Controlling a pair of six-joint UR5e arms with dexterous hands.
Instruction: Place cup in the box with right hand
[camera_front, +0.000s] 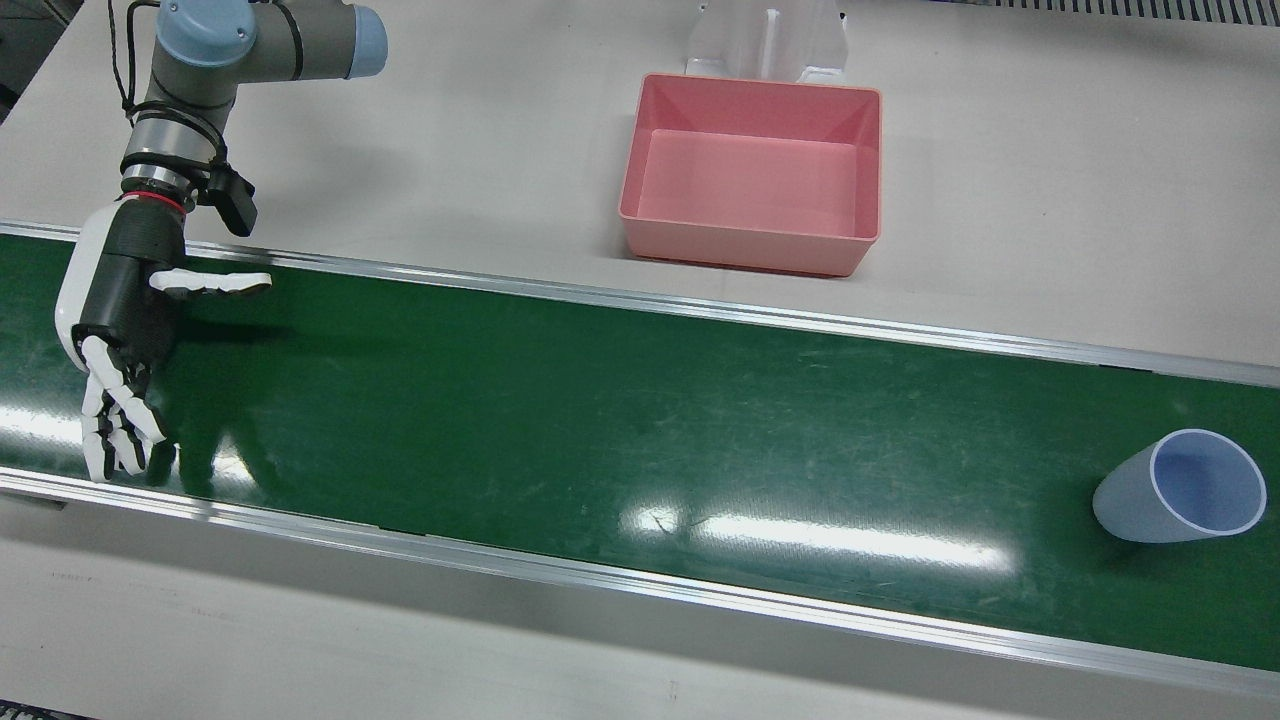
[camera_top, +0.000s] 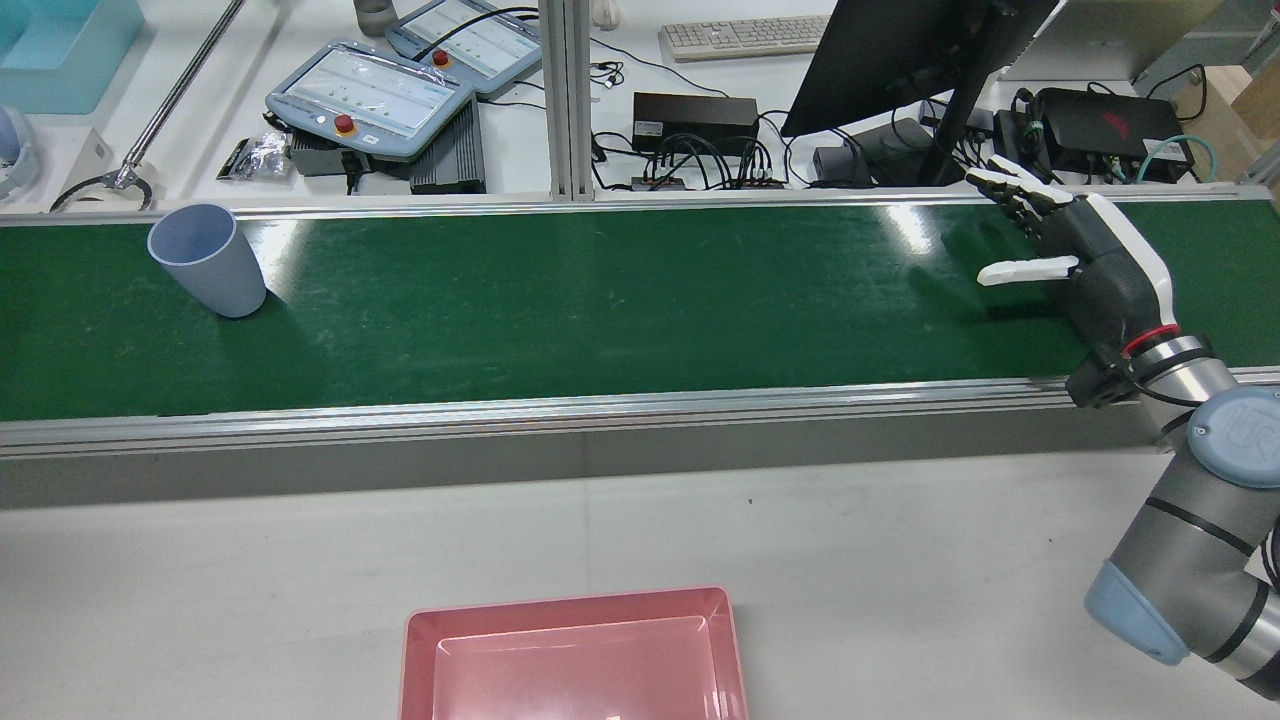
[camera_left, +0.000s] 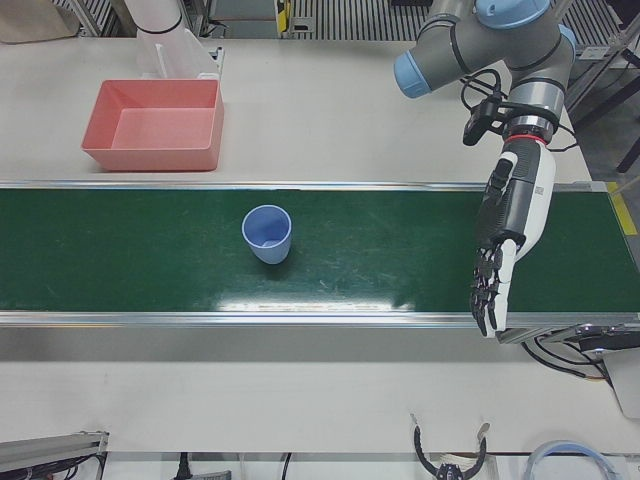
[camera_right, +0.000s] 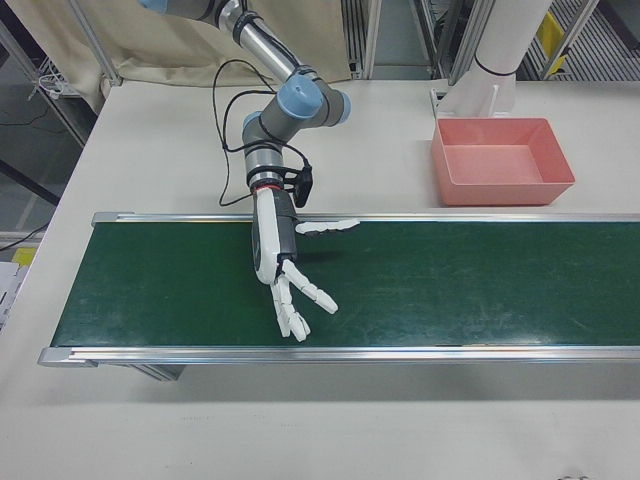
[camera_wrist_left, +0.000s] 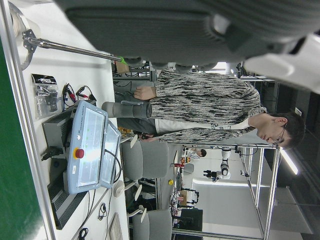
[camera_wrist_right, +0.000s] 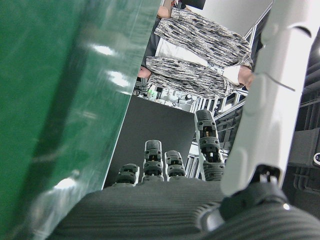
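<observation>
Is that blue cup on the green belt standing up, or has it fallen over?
Standing up. The cup rests on its narrow base on the belt, its open mouth facing up, with nothing visible inside.

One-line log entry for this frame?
right hand: open, above belt | cup: upright, far end of belt, untouched | box: empty, beside belt | left hand: open, idle

Both hands, right hand (camera_front: 125, 330) and left hand (camera_left: 510, 235), hang open-fingered.
</observation>
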